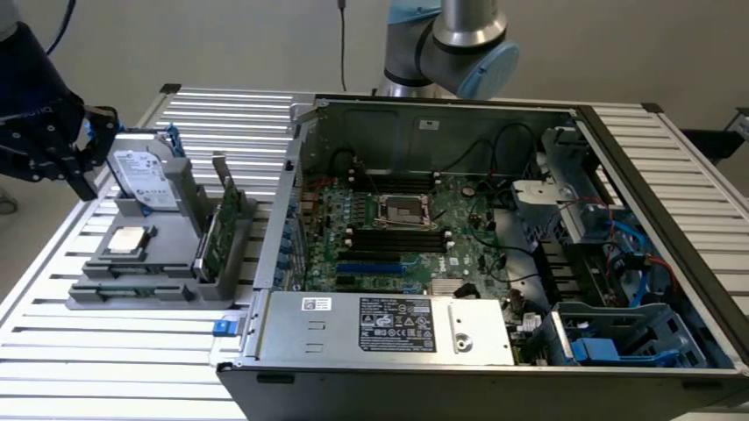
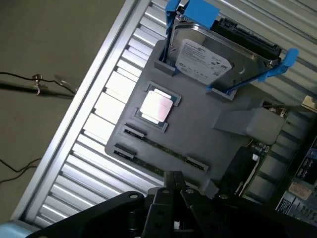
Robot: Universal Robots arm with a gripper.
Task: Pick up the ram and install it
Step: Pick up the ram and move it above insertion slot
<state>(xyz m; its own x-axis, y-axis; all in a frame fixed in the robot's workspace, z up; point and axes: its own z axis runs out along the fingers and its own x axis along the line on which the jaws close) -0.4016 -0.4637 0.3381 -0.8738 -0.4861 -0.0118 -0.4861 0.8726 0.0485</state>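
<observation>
Sharing one tray (image 2: 198, 126): two rams (image 2: 163, 148), one hard drive (image 2: 205, 59).

Holder (image 1: 164, 254) on the slatted table (image 1: 117, 351), at the exterior view's left of the computer case (image 1: 387, 132); in it, the processor (image 1: 126, 241) lies between hard drive (image 1: 146, 180) and ram (image 2: 161, 147).

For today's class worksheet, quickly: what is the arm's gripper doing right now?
Gripper: closed, holding nothing, near the gray tray.
</observation>
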